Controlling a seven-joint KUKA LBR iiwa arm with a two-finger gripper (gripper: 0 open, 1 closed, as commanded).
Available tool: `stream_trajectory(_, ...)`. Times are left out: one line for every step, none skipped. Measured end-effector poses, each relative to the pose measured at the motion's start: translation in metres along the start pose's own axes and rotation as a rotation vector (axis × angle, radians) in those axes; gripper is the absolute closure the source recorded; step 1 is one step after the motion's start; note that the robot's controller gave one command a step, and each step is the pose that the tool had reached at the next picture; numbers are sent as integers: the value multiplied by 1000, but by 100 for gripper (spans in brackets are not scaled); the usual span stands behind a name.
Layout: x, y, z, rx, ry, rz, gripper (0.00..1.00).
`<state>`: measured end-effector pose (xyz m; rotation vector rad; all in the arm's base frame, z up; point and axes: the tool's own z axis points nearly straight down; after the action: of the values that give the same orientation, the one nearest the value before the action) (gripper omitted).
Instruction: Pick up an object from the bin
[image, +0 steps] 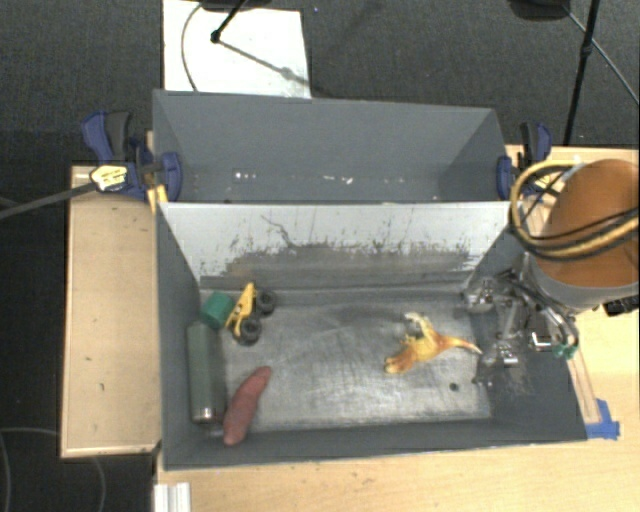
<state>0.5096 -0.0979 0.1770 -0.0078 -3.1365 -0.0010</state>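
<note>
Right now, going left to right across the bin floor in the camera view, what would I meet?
In order: dark green tube → yellow toy truck → yellow toy dinosaur → gripper.

Bin (330, 150): plain grey walls; the floor is grey too, streaked with pale scratches, and dark vertical scuff marks run along the foot of the back wall.
Toy dinosaur (425, 347): yellow-orange body, paler cream at the head.
Toy vehicle (243, 310): bright yellow body, black wheels.
Small block (215, 311): deep teal green, no pattern.
Cylinder (203, 370): dull dark green, with a silvery tip at the near end.
Sausage-shaped thing (246, 404): reddish brown, even in tone.
Gripper (493, 365): silvery metal with dark parts, one small green spot on its right side.
Wrist cover (600, 225): orange-brown, crossed by looped yellow and black cables.
</note>
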Motion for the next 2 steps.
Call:
stream_trajectory(-2,0,-4,1,-8,-3,0)
stream_trajectory(-11,-4,39,3,-17,-15,0)
